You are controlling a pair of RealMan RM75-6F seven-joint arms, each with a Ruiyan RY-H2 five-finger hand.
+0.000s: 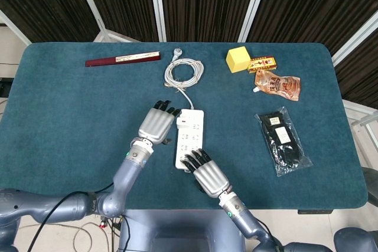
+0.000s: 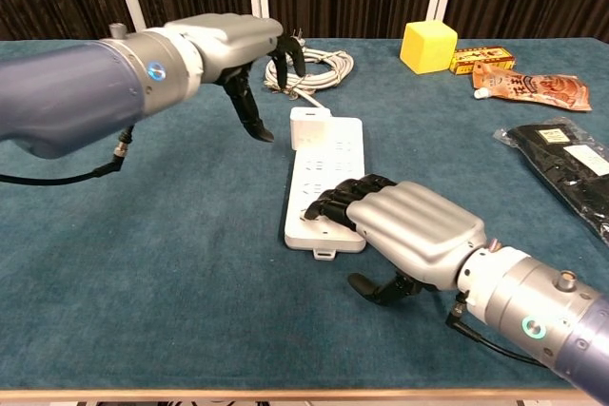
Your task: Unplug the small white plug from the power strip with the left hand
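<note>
While right hand (image 2: 404, 225) presses the power strip (image 1: 189, 137) at 6 o'clock to pin it, left hand (image 1: 156, 125), empty and spread, nears small white plug (image 1: 179, 121) at 11.

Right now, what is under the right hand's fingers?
The near end of the power strip: the right hand rests its fingertips there. Sockets beneath are covered. The left hand hovers beside the far end.
</note>
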